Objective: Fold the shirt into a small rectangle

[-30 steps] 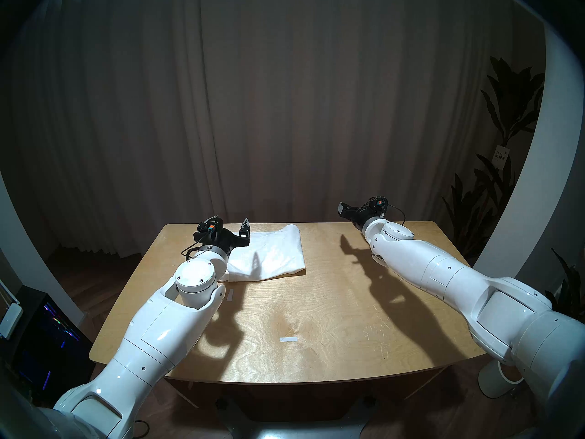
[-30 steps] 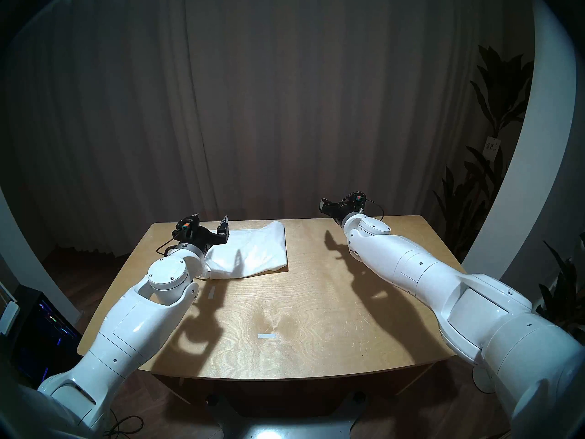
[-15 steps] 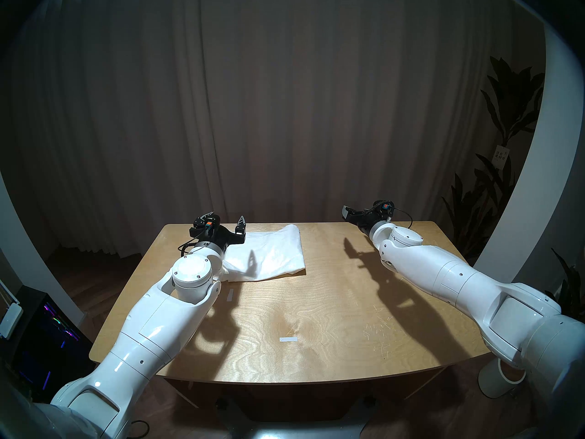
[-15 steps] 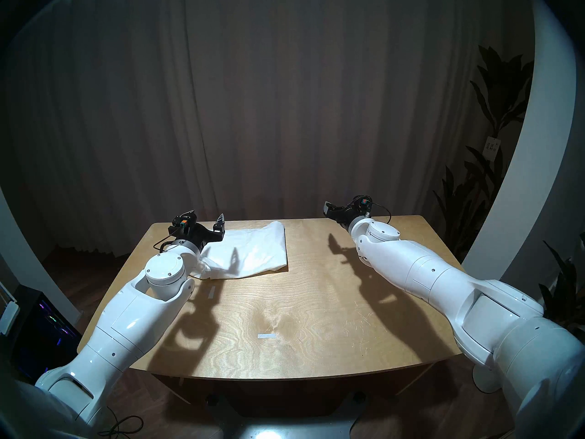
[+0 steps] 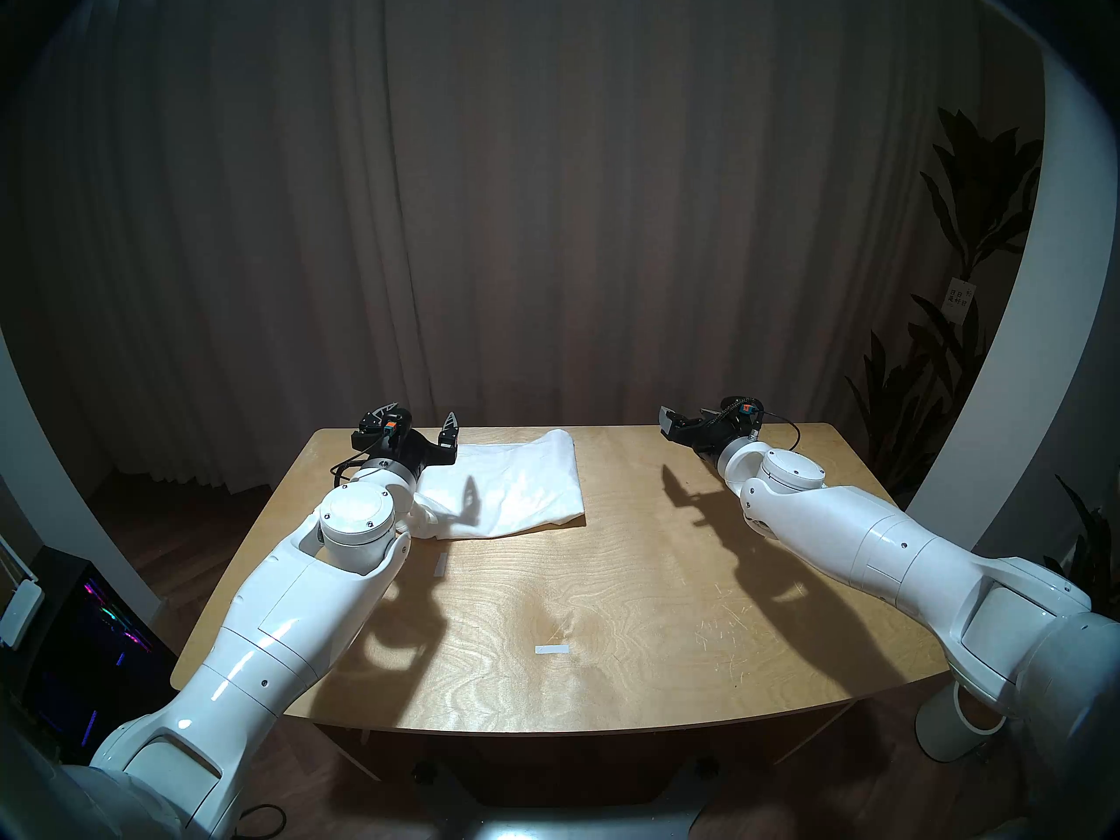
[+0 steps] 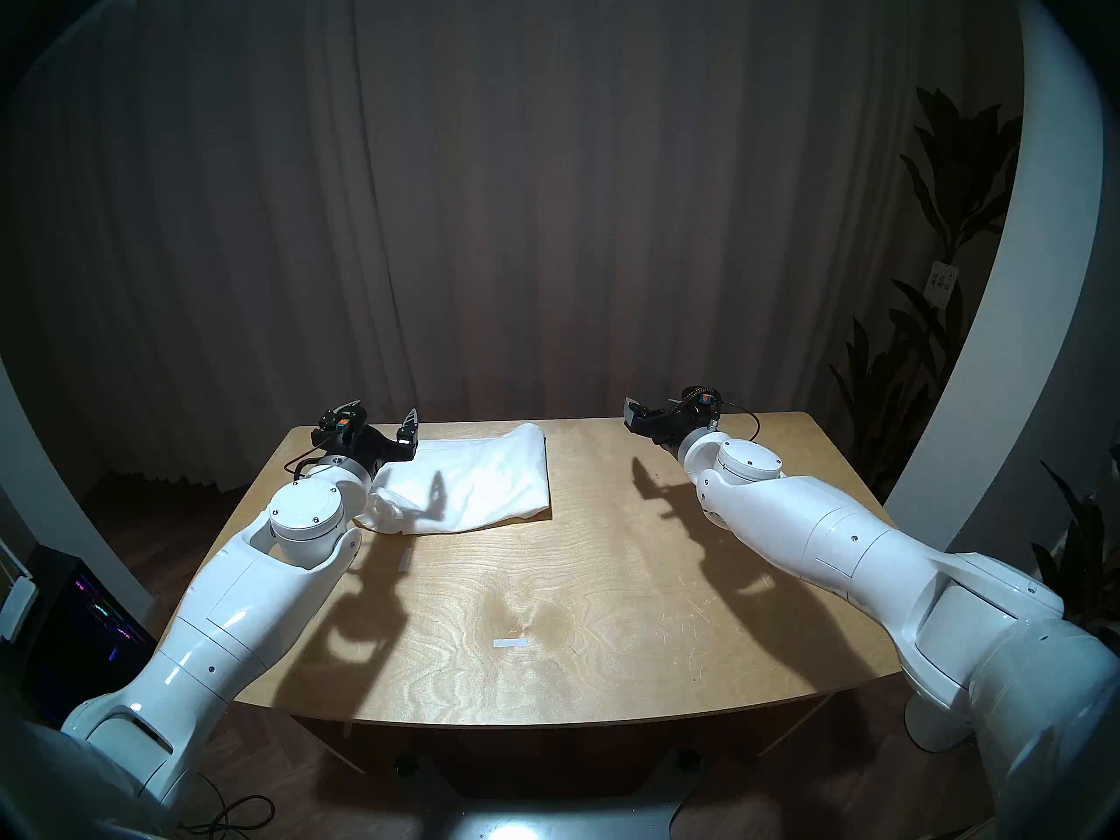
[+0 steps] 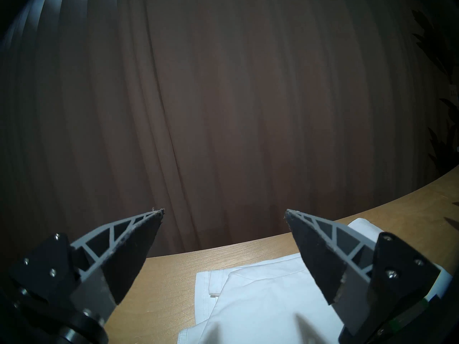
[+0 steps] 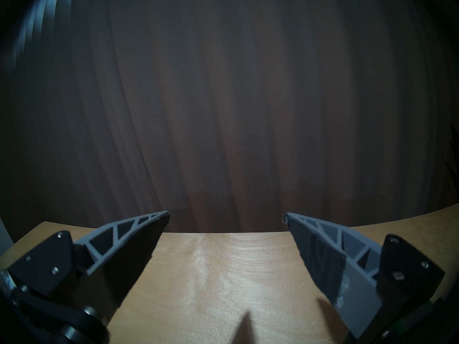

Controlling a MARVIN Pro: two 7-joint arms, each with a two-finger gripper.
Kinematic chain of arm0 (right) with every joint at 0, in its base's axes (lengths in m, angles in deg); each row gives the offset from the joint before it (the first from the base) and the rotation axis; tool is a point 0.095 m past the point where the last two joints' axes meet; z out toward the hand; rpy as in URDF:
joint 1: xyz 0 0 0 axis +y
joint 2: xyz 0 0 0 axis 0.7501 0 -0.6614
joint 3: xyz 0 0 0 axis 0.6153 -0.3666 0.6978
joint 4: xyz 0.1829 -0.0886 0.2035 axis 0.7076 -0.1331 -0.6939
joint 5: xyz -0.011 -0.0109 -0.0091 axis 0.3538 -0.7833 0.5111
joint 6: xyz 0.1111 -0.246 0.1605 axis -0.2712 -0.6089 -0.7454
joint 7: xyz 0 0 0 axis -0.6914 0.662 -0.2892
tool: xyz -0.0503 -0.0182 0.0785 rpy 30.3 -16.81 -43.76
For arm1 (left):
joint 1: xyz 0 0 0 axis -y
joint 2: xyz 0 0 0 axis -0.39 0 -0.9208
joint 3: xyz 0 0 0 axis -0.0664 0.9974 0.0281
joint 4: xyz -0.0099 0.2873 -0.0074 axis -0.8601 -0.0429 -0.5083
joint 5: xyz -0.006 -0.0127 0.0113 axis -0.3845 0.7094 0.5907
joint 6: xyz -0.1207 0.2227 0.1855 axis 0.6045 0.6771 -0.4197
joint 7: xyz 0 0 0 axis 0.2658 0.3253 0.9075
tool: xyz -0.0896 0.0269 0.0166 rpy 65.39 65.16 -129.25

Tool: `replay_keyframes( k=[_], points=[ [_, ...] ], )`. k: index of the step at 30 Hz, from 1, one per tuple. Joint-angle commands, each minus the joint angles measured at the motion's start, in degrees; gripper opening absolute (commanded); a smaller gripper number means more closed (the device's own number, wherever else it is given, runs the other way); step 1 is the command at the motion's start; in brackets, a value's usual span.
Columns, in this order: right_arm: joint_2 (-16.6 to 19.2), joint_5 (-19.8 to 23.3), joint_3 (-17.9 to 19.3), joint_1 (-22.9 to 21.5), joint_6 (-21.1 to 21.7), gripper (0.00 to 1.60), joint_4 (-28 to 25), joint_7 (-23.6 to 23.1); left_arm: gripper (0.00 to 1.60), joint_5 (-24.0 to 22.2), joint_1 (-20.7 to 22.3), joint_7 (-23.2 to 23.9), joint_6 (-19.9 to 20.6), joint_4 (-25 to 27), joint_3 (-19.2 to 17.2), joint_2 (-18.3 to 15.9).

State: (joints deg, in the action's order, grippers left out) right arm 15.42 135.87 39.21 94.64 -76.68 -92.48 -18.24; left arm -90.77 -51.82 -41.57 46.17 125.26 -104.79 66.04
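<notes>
White soft cotton T-shirt (image 5: 515, 487) lies folded into a rough rectangle at the far left of the pale wooden tabletop (image 5: 636, 578), near-left corner bunched. Left claw (image 7: 223, 214) spread, empty, hovering over its left edge; right claw (image 8: 227, 217) spread, empty, well apart at far right. Shirt looks light, limp, wrinkle-prone — best pinched at a layered hem edge or corner.

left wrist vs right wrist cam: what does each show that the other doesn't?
Only the left wrist view: the folded white shirt lying on the table under and ahead of the open left gripper, hems and layered edges visible. Only the right wrist view: bare wood between the fingers of the open right gripper, no cloth at all. Both: the table far edge, the brown curtain behind it, empty jaws.
</notes>
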Motion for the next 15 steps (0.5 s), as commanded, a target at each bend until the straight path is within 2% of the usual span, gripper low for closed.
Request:
replay_keyframes(
  k=[1,15],
  points=[
    [3.86,-0.99,1.31,-0.52,-2.08,1.60,-4.61,0.06,1.60,0.65,1.65,0.02,-0.38,-0.26,-0.27,-0.22],
    [9.78,-2.79,1.50,1.77,-3.54,1.60,-12.59,0.62,1.60,1.39,1.91,1.15,-0.41,-1.62,-0.33,-0.67]
  ],
)
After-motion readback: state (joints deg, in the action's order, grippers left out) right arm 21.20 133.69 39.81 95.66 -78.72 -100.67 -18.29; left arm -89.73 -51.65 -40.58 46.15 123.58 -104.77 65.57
